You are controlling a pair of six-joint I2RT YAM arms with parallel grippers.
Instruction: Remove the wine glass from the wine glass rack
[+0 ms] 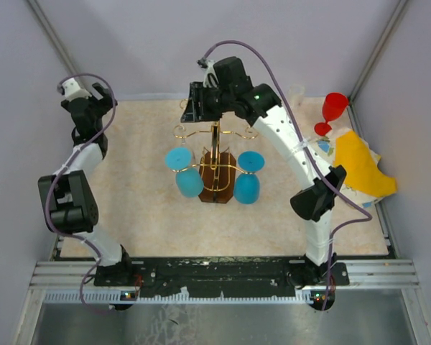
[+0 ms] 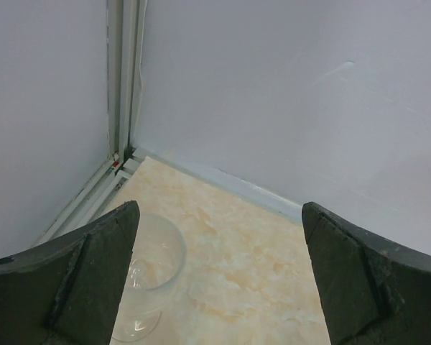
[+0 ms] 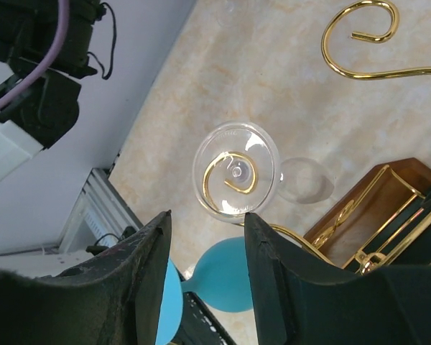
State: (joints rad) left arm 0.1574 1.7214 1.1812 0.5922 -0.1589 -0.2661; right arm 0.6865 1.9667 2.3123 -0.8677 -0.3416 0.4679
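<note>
While two blue glasses [image 1: 189, 181] are hanging low on the rack [image 1: 215, 140], the right gripper [image 3: 206, 215] is hovering over its top, jaws half-narrowed and gripping nothing. Just beyond it, a clear wine glass [image 3: 235, 169] is hanging by its foot in a gold loop. Far left, the left gripper [image 2: 219, 215] is gaping wide over the table [image 2: 230, 280], a second clear glass [image 2: 154, 259] in its wrist camera's view.
</note>
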